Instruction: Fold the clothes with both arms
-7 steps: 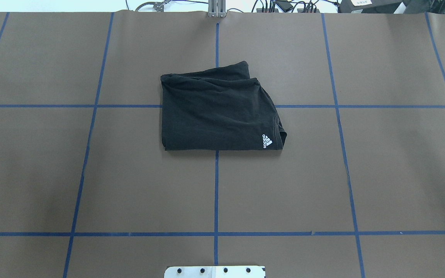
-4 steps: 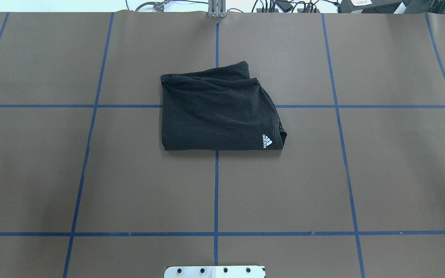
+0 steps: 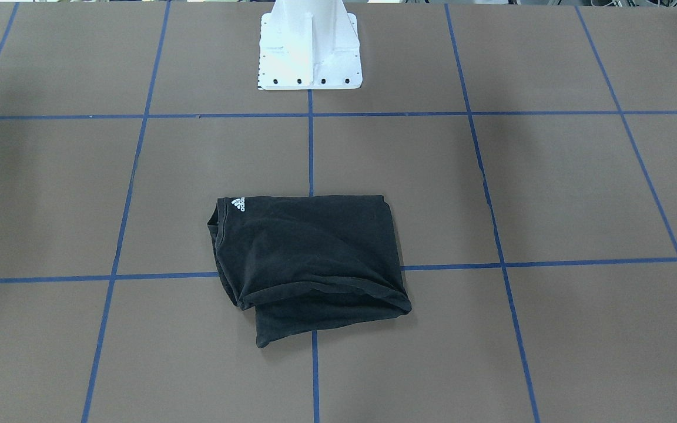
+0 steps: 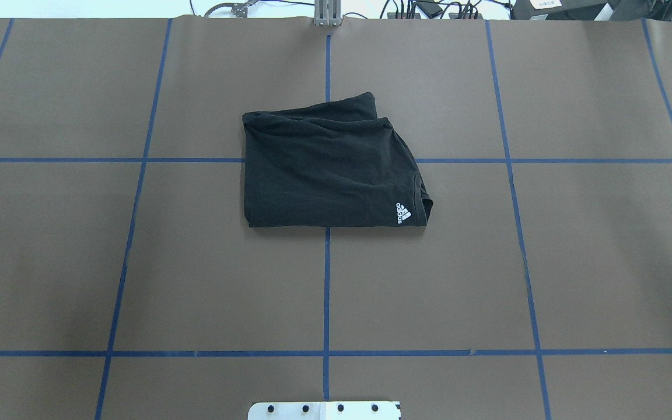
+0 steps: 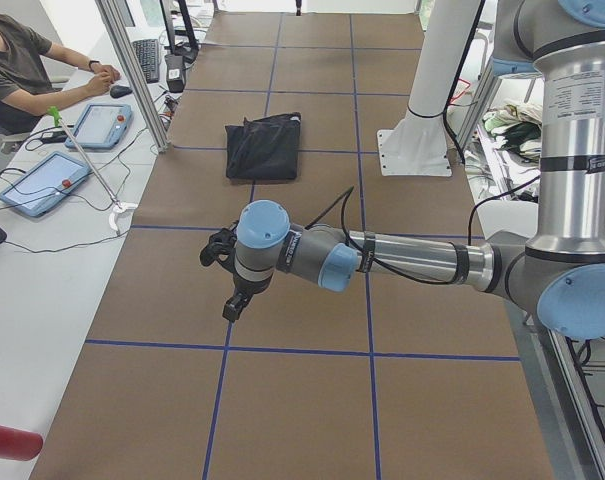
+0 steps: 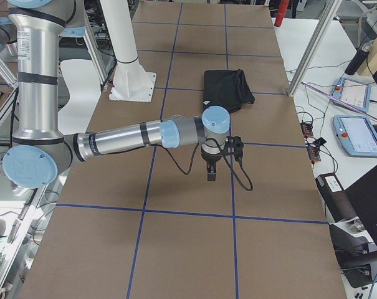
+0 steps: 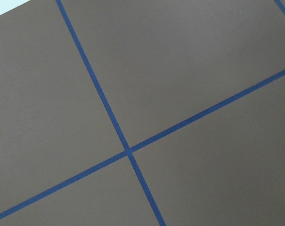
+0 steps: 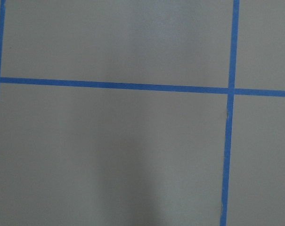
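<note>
Black short-sleeved T-shirt (image 4: 330,169) lies folded into a rough rectangle at the middle of the brown paper-covered table (image 4: 137,262), straddling a crossing of the blue tape lines (image 4: 326,291), its small white logo (image 4: 403,213) at the corner nearest the robot's right.

The fold looks loose. An under-layer pokes out along the far edge and the right side bulges, so a pinch there may catch only the top layer and drag the bundle open.

The overhead and front-facing views show the shirt but no arm. Only the side views show the arms: the left gripper (image 5: 231,305) and the right gripper (image 6: 211,175) each hang over bare table, well apart from the shirt, and how wide their jaws stand I cannot tell. Both wrist cameras show only paper and tape.
</note>
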Robot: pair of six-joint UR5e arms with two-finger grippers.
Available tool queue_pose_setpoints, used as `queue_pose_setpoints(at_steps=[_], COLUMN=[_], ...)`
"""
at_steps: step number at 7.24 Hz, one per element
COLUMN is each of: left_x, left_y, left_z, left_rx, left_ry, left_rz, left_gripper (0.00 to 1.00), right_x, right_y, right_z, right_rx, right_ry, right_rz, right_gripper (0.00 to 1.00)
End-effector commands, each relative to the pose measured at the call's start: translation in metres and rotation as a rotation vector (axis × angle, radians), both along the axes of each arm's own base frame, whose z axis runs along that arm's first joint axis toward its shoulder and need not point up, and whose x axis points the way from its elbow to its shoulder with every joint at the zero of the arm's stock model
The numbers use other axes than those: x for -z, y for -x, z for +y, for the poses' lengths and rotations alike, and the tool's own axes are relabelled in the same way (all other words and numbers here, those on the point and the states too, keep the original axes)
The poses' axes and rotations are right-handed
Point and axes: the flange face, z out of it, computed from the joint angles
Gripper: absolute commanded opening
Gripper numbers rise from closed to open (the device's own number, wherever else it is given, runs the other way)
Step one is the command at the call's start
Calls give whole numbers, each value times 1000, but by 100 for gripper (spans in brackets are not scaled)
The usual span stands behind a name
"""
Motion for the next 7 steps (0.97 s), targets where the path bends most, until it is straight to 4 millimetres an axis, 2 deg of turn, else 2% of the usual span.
queue_pose_setpoints(at_steps=[1,2,3,5,7], left_x=[-1,-1,-6,-13,-13], left_y=[2,3,3,3,3], left_z=[1,0,0,2,1], left_rx=[4,13,13,15,12], left_ry=[-14,-9,0,15,14], left_rz=[-11,-21,-21,-21,-22], left_gripper=[100,100,100,100,100], right_x=[3,8,4,-9,-11], right_y=[1,2,2,0,0], right_z=[-2,-8,-8,-1,2], right_rx=[2,2,2,1,0], right_ry=[-8,-11,-2,25,43], right_rz=[-9,-11,-7,0,-6], right_gripper=[100,100,100,100,100])
